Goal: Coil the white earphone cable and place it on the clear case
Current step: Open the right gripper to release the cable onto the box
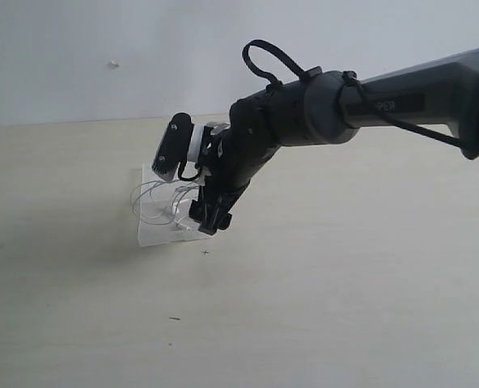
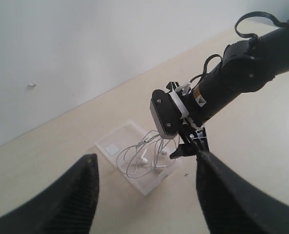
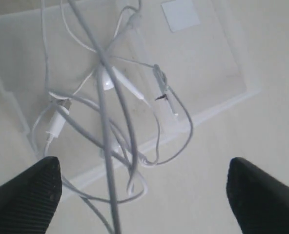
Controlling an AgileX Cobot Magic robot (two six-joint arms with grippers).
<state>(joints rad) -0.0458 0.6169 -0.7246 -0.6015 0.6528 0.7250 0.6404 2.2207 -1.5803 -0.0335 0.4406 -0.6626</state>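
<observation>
The white earphone cable (image 3: pixel 103 122) lies in loose loops on the clear case (image 3: pixel 203 58), both earbuds and the inline remote inside the tangle. My right gripper (image 3: pixel 144 200) hangs just above the case's near edge, open, its fingers (image 3: pixel 27 195) wide apart and holding nothing. In the exterior view the right gripper (image 1: pixel 209 220) reaches across to the case (image 1: pixel 154 234), where the cable (image 1: pixel 153 196) sits. My left gripper (image 2: pixel 147 195) is open and empty, set well back from the case (image 2: pixel 148 185) and the cable (image 2: pixel 143 159). The left wrist view also shows the right gripper (image 2: pixel 188 146).
The case carries a small white label (image 3: pixel 180 13) near one end. A tiny black cross mark (image 1: pixel 205 251) sits on the pale wooden table just beside the case. The right arm (image 1: pixel 345 101) stretches in from the right above the table. A white wall stands behind.
</observation>
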